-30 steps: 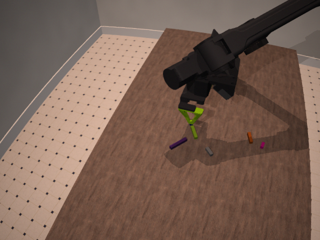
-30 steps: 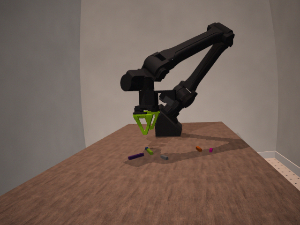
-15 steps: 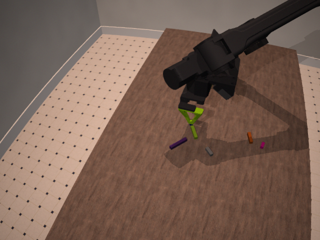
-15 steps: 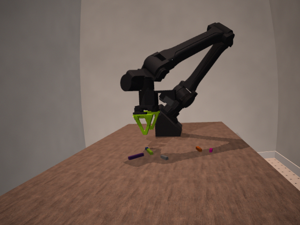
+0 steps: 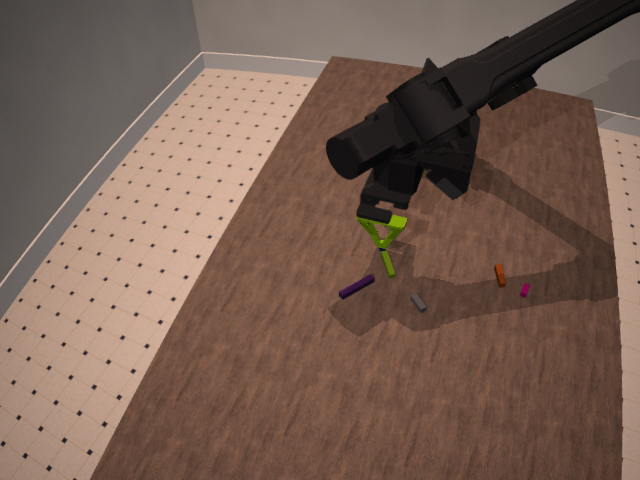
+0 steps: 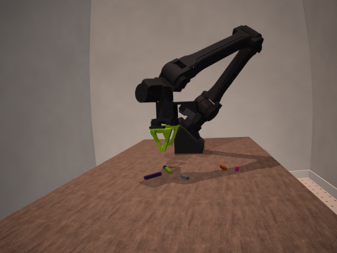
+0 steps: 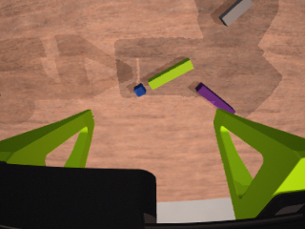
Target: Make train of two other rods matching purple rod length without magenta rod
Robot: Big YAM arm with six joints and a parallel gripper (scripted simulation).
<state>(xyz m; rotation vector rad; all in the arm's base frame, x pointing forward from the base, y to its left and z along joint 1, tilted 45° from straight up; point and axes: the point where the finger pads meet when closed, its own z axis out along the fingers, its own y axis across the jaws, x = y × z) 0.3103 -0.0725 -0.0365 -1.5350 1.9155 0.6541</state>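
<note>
A lime rod (image 7: 171, 74) lies flat with a small blue rod (image 7: 140, 91) at its end, in one line, touching or nearly so; they also show in the exterior view, the lime rod (image 6: 168, 170) and the blue rod (image 6: 164, 166). The purple rod (image 5: 356, 286) lies apart to one side; it also shows in the wrist view (image 7: 213, 98). My gripper (image 6: 164, 148) hangs open and empty well above the lime and blue rods. In the top view the blue rod is partly hidden behind my gripper's fingers (image 5: 382, 242).
A grey rod (image 5: 418, 302) lies near the purple rod. An orange rod (image 5: 499, 274) and a magenta rod (image 5: 524, 290) lie farther off to the right. The arm's base (image 6: 189, 141) stands at the table's far end.
</note>
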